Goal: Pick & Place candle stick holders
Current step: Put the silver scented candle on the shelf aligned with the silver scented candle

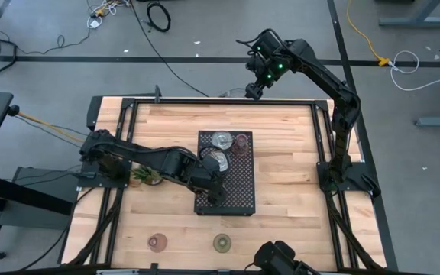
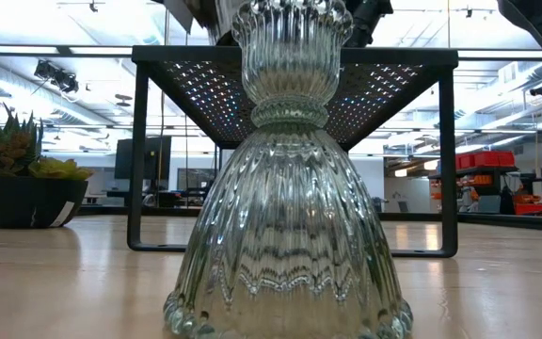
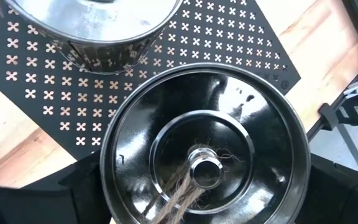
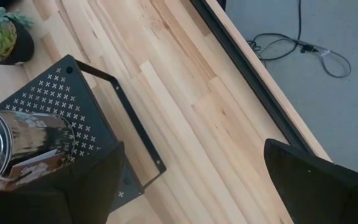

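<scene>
A black perforated tray stands on legs at mid-table. On its far part are two silver cups and a pinkish holder. My left gripper is over the tray, its fingers wide apart around a third silver cup, which it hides in the high view. A pink holder and an olive one stand near the table's near edge; in the low view a ribbed glass holder stands close. My right gripper is raised beyond the far edge, open and empty. My left gripper has the silver cup's round outer wall between its two fingers, one on each side, coming from above and pointing down. The cup is upright, its mouth up, over the tray. Whether its base rests on the tray I cannot tell.
A small potted plant stands left of the tray, under my left arm. Bare wood lies right of the tray. A black frame runs round the table's edges.
</scene>
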`<state>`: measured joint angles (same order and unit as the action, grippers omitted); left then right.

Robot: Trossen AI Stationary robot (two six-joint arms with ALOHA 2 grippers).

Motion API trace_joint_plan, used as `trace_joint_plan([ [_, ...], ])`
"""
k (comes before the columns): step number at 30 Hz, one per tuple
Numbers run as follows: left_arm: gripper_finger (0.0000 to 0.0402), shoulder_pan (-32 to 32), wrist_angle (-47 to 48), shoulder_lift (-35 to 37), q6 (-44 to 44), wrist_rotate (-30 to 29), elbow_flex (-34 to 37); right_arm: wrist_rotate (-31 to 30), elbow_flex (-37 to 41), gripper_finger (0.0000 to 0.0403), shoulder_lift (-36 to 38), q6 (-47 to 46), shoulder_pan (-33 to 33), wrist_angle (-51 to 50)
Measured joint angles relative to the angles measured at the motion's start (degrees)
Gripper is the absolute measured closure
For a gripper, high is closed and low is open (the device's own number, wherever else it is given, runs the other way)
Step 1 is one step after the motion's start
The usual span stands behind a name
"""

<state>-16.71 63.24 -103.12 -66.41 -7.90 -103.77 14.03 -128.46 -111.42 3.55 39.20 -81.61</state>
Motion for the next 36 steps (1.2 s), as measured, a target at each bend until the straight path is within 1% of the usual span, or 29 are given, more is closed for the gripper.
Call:
trace_joint_plan([
  [3, 0.0016, 0.02, 0.71, -0.53, 1.06, -0.01, -0.07, 0.09, 0.0, 0.0021, 0.0, 0.0, -0.02, 0.01],
  [8, 0.004, 0.2, 1.28, -1.37, 1.71, 0.0, -0.07, 0.11, 0.0, 0.0021, 0.0, 0.0, -0.02, 0.05],
  [10, 0.004, 0.47, 1.27, -1.35, 1.71, 0.01, -0.07, 0.11, 0.0, 0.0021, 0.0, 0.02, -0.02, 0.06],
  [15, 0.0013, 0.93, 1.28, -1.35, 2.53, 0.09, -0.07, 0.12, 0.0, 0.0021, 0.0, 0.02, -0.02, 0.19],
  [21, 0.0029, 0.9, 1.23, -1.5, 2.87, 0.02, -0.07, 0.12, 0.0, 0.0021, 0.0, 0.02, -0.02, 0.19],
  [27, 0.0007, 0.9, 1.07, -1.52, 2.71, 1.42, -0.07, 0.12, 0.0, 0.0021, 0.0, 0.02, -0.02, 0.16],
  [32, 0.0015, 0.9, 1.03, -1.55, 4.64, 1.53, -0.07, 0.12, 0.0, 0.0021, 0.0, 0.19, -0.02, 0.16],
  [36, 0.0013, 0.9, 1.03, -1.55, 5.14, 1.53, -0.06, 0.12, 0.0, 0.0021, 0.0, 0.2, -0.02, 0.16],
])
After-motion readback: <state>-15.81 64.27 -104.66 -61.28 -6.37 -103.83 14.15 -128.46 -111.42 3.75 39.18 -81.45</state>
